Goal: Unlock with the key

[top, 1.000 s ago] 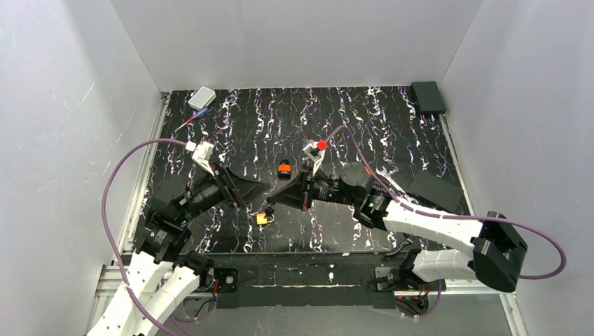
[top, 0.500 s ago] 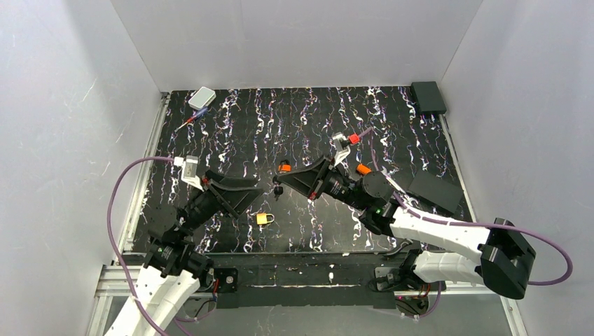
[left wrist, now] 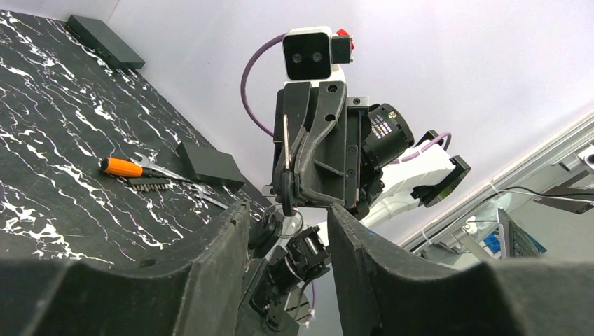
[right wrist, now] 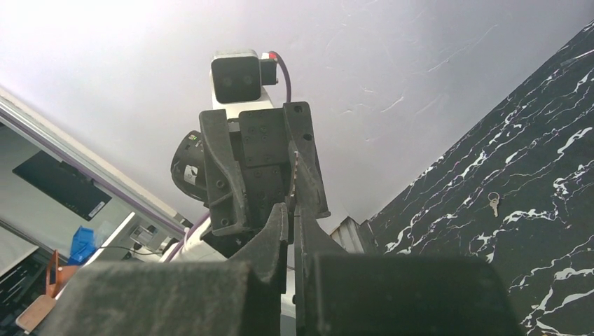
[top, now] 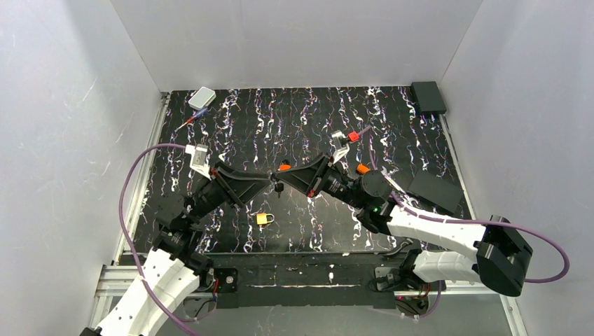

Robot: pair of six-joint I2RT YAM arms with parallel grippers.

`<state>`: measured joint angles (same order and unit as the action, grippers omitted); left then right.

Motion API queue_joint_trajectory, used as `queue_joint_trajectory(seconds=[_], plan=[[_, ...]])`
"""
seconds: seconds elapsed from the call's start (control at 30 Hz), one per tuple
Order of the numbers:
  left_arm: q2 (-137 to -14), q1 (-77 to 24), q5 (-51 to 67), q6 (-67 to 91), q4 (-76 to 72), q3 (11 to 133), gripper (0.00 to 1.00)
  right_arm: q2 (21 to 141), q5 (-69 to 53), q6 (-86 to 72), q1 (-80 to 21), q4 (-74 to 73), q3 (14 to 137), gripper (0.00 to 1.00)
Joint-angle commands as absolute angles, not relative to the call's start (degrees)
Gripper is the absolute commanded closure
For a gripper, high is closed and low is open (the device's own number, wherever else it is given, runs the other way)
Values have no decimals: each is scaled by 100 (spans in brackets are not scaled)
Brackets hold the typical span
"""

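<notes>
From my seat, the left gripper (top: 267,181) is lifted over the middle of the black marbled table (top: 231,133). Its fingers stand apart and point toward the other arm. Where the two tips meet hangs the key (top: 279,187), a small dark speck clear of the table. I think it is pinched in the right gripper (right wrist: 291,213), whose fingers are pressed together, though the overhead view is too coarse to be sure. The orange padlock (top: 284,167) lies just behind them, and the yellow padlock (top: 264,218) lies nearer the bases.
</notes>
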<state>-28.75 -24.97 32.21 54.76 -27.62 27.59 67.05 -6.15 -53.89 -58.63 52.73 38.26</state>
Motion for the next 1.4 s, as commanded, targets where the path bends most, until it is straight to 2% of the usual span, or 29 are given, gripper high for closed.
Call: queue_joint_trajectory(seconds=[0.0, 0.23, 0.63, 0.73, 0.83, 1.1, 1.17, 1.27, 1.33, 1.37], plan=[[-3049, -2522, 3409, 5603, -3153, 2844, 59, 6753, -584, -5423, -5880, 5739, 4130, 99], [-3281, -2529, 3434, 5655, -3225, 2900, 68, 6793, -579, -5429, -5880, 5766, 4140, 99], [-3366, -2527, 3406, 5717, -3326, 2874, 73, 6938, -606, -5484, -5931, 5878, 4157, 99], [-3390, -2527, 3408, 5717, -3331, 2882, 84, 6958, -582, -5491, -5956, 5901, 4157, 99], [-3425, -2525, 3408, 5737, -3331, 2878, 100, 6969, -550, -5499, -5981, 5938, 4157, 99], [-3369, -2522, 3418, 5804, -3331, 2830, 100, 6934, -545, -5446, -6003, 5732, 4184, 97], [-3371, -2523, 3467, 5795, -3250, 2853, 100, 6856, -475, -5314, -6003, 5378, 4228, 79], [-3308, -2516, 3527, 5738, -2981, 2874, 100, 6625, -180, -5014, -6003, 4689, 4307, 43], [-3229, -2514, 3553, 5653, -2725, 2885, 100, 6396, -43, -4683, -6003, 4135, 4390, 27], [-3192, -2509, 3571, 5580, -2516, 2928, 100, 6292, 140, -4469, -6003, 3789, 4471, 23]])
